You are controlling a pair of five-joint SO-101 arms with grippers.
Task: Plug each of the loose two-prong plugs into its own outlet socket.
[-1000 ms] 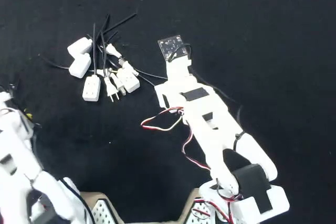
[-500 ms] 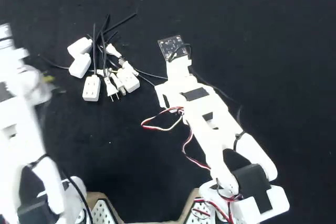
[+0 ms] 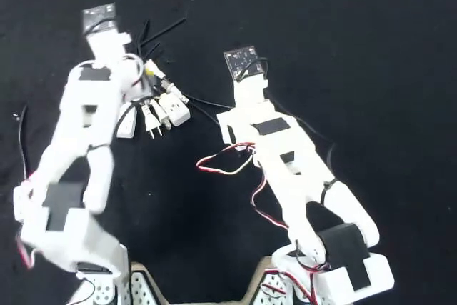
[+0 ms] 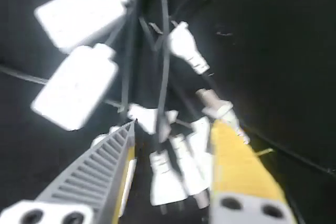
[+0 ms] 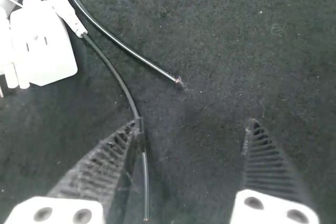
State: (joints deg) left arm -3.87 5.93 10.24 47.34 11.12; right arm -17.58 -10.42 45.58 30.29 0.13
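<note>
Several white outlet sockets and two-prong plugs on black cords lie in a pile at the table's back left. My left gripper (image 4: 176,124) hangs open just above that pile, one ribbed grey finger (image 4: 105,166) and one yellow finger (image 4: 239,166) on either side of a cluster of plugs (image 4: 173,174). Two sockets (image 4: 73,93) and a loose plug (image 4: 186,51) lie just beyond its fingertips. In the high view the left arm (image 3: 86,119) covers part of the pile. My right gripper (image 5: 194,124) is open over bare cloth, a thin black cord (image 5: 118,82) by one finger, with a socket (image 5: 39,45) off to the side.
The table is covered in black cloth (image 3: 371,69), bare to the right of the right arm (image 3: 275,148). Loose black cords (image 3: 161,33) fan out behind the pile. Red and white servo wires (image 3: 221,166) loop beside the right arm.
The left arm swung from the table's left edge up and over the pile of sockets and plugs. The right arm shifted slightly to the right.
</note>
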